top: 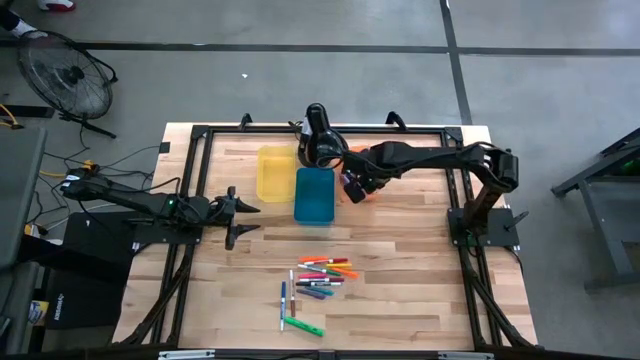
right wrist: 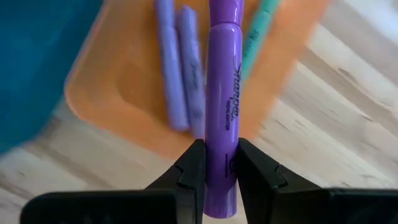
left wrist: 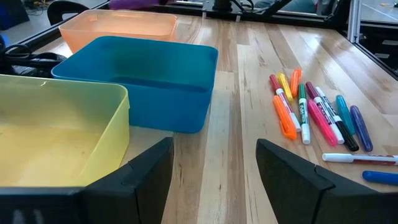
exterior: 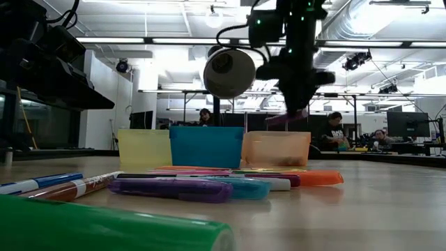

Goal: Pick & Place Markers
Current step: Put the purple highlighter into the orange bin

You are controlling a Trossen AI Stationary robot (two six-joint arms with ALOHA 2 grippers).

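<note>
Right claw [right wrist: 215,163] clamped on purple marker [right wrist: 222,93], above orange bin [right wrist: 124,118]; left claw [left wrist: 214,165] apart, holding nothing

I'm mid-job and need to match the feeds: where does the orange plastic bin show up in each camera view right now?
High view: the orange rectangular plastic bin is mostly hidden under the right gripper, right of the blue plastic bin.
Low view: rightmost bin, below the gripper.
Left wrist view: farthest bin, behind the blue one.
Right wrist view: below the held purple marker, with three markers inside.
Shared landmark: the blue plastic bin.
</note>
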